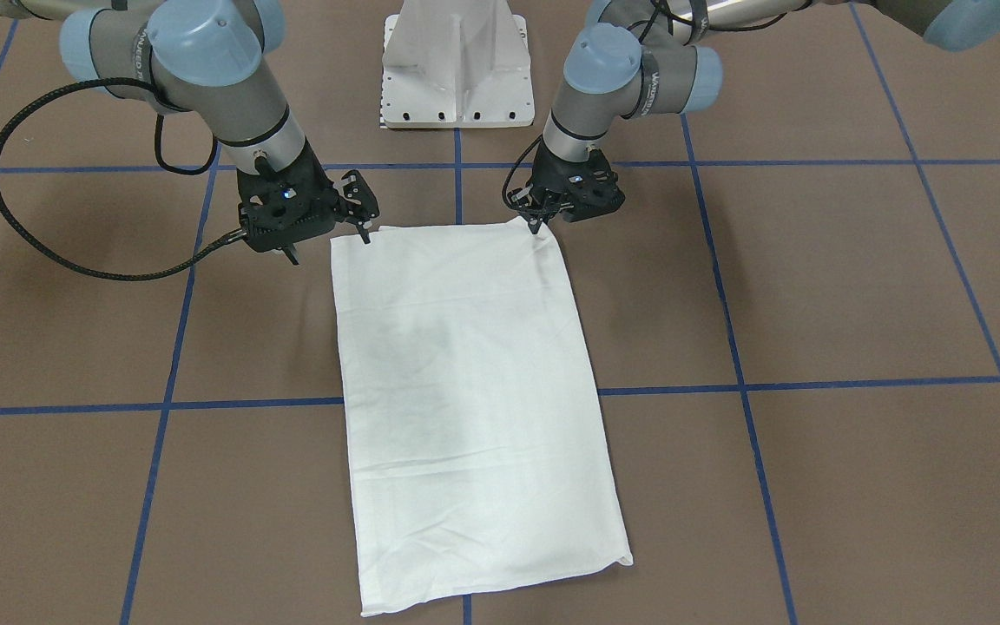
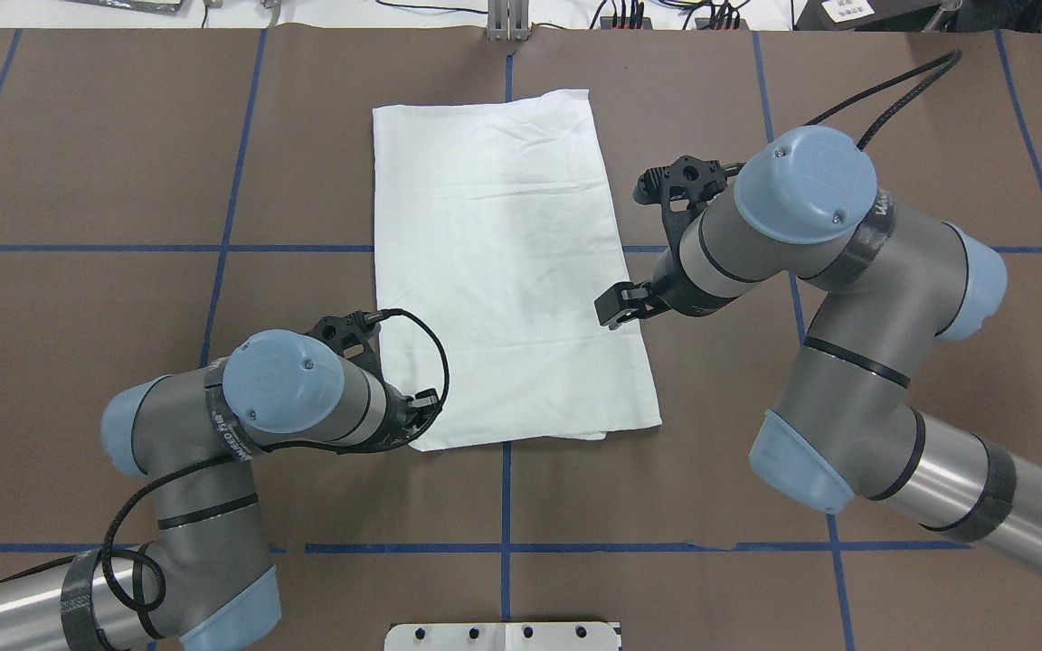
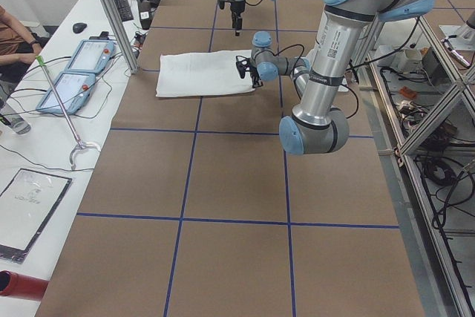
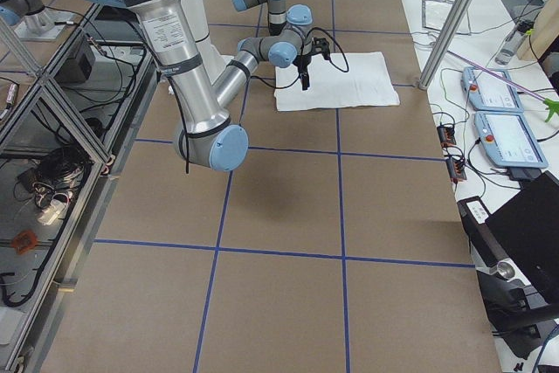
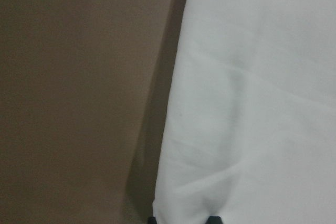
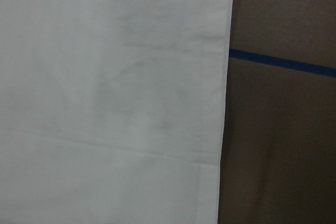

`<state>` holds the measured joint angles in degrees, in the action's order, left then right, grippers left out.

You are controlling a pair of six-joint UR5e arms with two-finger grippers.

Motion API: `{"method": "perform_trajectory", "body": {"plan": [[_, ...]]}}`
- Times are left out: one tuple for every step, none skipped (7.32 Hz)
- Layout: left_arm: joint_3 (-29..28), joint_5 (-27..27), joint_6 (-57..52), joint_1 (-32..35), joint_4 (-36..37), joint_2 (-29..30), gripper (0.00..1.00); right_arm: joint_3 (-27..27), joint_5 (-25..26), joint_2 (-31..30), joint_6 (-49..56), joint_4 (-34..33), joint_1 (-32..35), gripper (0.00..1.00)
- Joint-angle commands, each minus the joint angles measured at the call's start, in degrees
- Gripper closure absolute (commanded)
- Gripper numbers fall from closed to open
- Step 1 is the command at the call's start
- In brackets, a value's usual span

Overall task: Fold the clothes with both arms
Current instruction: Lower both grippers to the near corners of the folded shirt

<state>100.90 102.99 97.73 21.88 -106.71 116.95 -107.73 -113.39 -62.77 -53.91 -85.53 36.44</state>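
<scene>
Lying flat on the brown desk (image 1: pixel 812 286), the white shirt (image 1: pixel 465 391) formed a long folded rectangle. In the front-facing view its long sides ran from 12 to 6 o'clock. Its short edge at 12 o'clock faced the robot's white base (image 1: pixel 457 78), and a blue tape line (image 1: pixel 812 383) met both long sides about halfway down.

The left tool (image 1: pixel 537 224) stood at the shirt's 1 o'clock corner in that view. Its fingers were pressed together on the cloth, which puckered slightly there. The left wrist camera showed two dark fingertips (image 5: pixel 214 220) at the bottom of its picture, with white cloth between them.

The right tool (image 1: pixel 331 247) was at the 11 o'clock corner, its two tips spread well apart and holding nothing. One tip was just beside the shirt's corner and the other was over bare desk toward 8 o'clock. It was not touching the cloth. Its wrist camera looked down on the shirt's edge beside brown desk.
</scene>
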Motion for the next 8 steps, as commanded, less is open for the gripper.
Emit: {"method": "perform_trajectory", "body": {"plan": [[3.6,0.3,0.0,0.4,0.1,0.0,1.00,-0.2,0.6,-0.2,-3.0,0.0,-0.7,0.00],[5.9,0.5,0.0,0.5,0.1,-0.6,1.00,-0.5,2.5,-0.2,-11.0,0.0,-3.4,0.00],[6.1,0.5,0.0,0.4,0.3,-0.6,1.00,-0.6,4.7,-0.1,-21.2,-0.2,-6.9,0.00],[6.1,0.5,0.0,0.4,0.4,-0.6,1.00,-0.6,5.4,0.3,-30.3,-0.8,-9.3,0.00],[6.1,0.5,-0.1,0.6,0.4,-0.7,1.00,-0.5,6.0,-0.3,-37.9,-0.9,-11.9,0.00],[6.0,0.4,-0.2,0.7,0.4,-0.7,1.00,0.0,7.3,-0.9,-41.3,-1.0,-13.7,0.00],[6.0,0.5,-0.2,1.0,0.4,-0.7,1.00,-0.1,8.4,-1.1,-43.8,-2.4,-14.3,0.00],[5.9,0.5,-0.2,1.1,0.4,-0.7,1.00,0.2,8.5,-0.9,-47.1,-2.5,-15.0,0.00]]}}
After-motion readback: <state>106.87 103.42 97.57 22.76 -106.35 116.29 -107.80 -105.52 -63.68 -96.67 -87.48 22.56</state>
